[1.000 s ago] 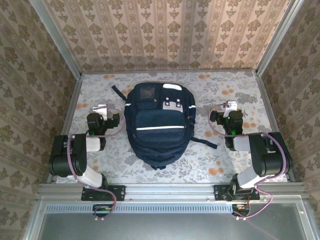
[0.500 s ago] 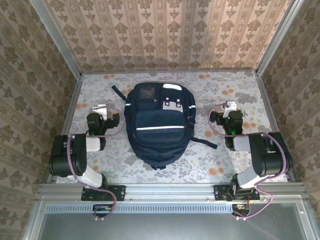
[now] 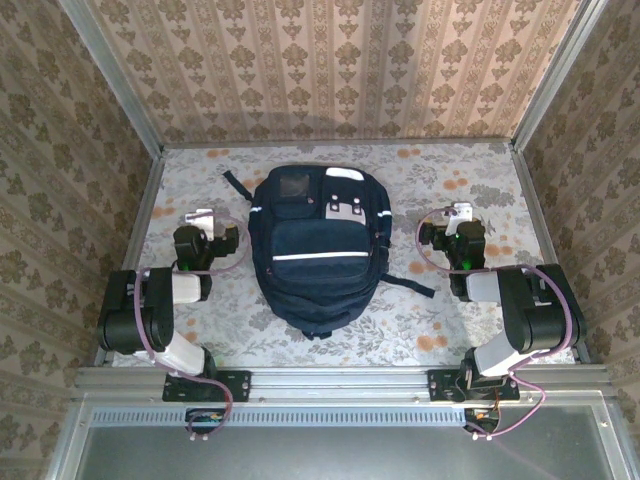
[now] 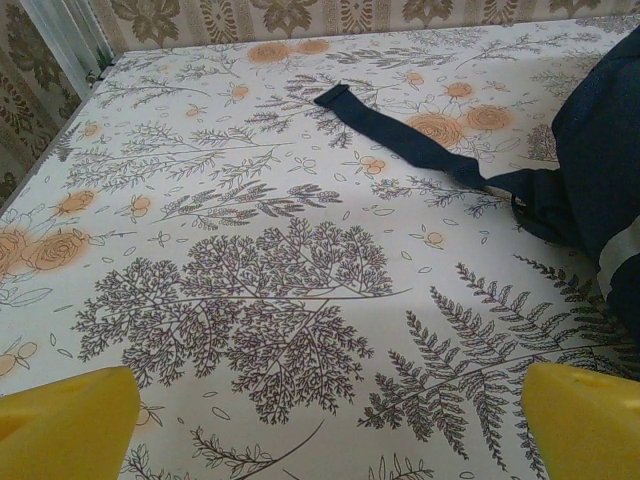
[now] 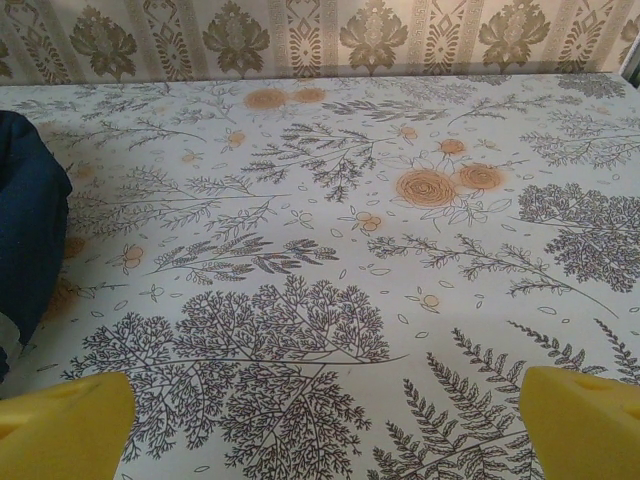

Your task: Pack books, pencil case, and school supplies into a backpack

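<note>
Hovering low over the left side of the floral-patterned bench (image 3: 420,320), the left end effector (image 3: 203,218) is holding its two yellow fingers (image 4: 70,425) spread wide apart, gripping nothing. Its wrist view is looking across bare cloth toward a flat navy strap (image 4: 400,135) that is trailing from the bag's far left corner. Between the two arms, a large dark navy fabric backpack (image 3: 318,250) with thin white stripes is lying flat on the bench, front face up, with its white-grey patch with two clasps (image 3: 347,208) toward the far wall. Its pockets are looking closed from above; what is lying inside cannot be told. A black strap (image 3: 410,283) is sticking out on its right side. At the right, the right end effector (image 3: 460,213) is likewise gaping wide over bare bench, holding nothing, with the backpack's edge showing at the left of its wrist view.
</note>
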Controlling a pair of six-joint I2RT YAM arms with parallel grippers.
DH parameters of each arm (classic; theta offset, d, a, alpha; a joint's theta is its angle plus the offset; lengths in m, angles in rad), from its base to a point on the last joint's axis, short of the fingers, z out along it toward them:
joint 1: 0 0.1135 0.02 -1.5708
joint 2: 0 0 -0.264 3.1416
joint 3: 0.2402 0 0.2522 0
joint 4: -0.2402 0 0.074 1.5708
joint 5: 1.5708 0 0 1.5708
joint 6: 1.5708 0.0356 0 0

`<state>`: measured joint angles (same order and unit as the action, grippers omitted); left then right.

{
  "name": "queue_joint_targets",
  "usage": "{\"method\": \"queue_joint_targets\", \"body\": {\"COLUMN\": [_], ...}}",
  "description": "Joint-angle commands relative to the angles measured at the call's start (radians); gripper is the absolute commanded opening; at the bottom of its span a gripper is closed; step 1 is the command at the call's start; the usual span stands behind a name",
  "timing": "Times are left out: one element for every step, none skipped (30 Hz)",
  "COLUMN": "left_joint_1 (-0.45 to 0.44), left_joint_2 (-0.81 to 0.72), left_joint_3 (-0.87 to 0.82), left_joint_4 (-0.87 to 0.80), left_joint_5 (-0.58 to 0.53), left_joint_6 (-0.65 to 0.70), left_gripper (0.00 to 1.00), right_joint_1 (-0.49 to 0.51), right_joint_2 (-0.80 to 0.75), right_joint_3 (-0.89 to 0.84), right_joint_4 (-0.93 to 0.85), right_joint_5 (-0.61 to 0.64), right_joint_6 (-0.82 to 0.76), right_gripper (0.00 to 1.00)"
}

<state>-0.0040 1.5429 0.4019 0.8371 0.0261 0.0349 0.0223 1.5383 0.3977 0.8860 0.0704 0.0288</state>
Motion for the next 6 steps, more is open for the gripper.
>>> {"method": "queue_joint_targets", "body": {"left_joint_1": [-0.007,-0.007,-0.005,-0.004,-0.004,-0.005], "left_joint_2": [-0.007,-0.007,-0.007,-0.007,-0.007,-0.009], "left_joint_3": [0.008,0.012,0.012,0.012,0.01,0.005], "left_joint_4": [0.002,-0.002,-0.003,-0.003,0.0,0.007], "left_joint_5": [-0.008,-0.007,-0.006,-0.003,-0.003,-0.004], "left_joint_6": [0.022,0.02,0.018,0.018,0.02,0.021], "left_gripper": [1.0,1.0,1.0,1.0,1.0,1.0], "right_joint_1": [0.005,0.005,0.005,0.005,0.005,0.005], "right_joint_2": [-0.004,-0.004,-0.004,-0.003,-0.004,-0.004], "right_joint_3": [0.0,0.001,0.0,0.0,-0.002,-0.002], "right_joint_4": [-0.002,-0.001,-0.001,-0.002,-0.001,-0.002], "right_joint_5": [-0.002,-0.003,-0.003,-0.001,0.0,-0.001], "right_joint_6": [-0.01,-0.011,-0.012,-0.012,-0.012,-0.012], "right_gripper": [1.0,1.0,1.0,1.0,1.0,1.0]}}
